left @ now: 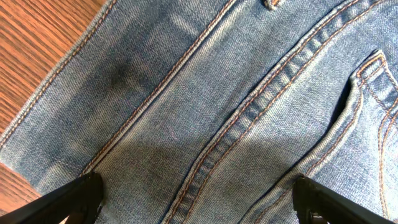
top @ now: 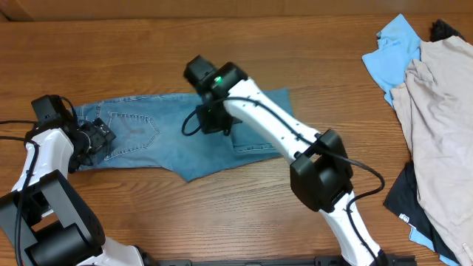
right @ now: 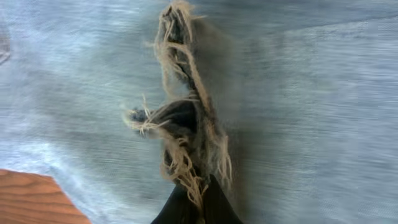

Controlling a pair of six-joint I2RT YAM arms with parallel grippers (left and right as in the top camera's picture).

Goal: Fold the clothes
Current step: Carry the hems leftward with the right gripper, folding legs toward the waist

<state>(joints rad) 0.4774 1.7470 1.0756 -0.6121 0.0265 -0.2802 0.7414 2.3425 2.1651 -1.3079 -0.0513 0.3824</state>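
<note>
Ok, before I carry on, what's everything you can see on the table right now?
jeans: one, faded light blue, lying flat from left to centre
shirt: one, sky blue, top right, partly under the beige garment
beige garment: one, beige, crumpled along the right edge
dark cloth: one, black, lower right, under the beige garment
table: one, brown wood, beneath everything
left hand: one, black, open over the jeans' waistband end
right hand: one, black, shut on the jeans where they are frayed, at centre
</note>
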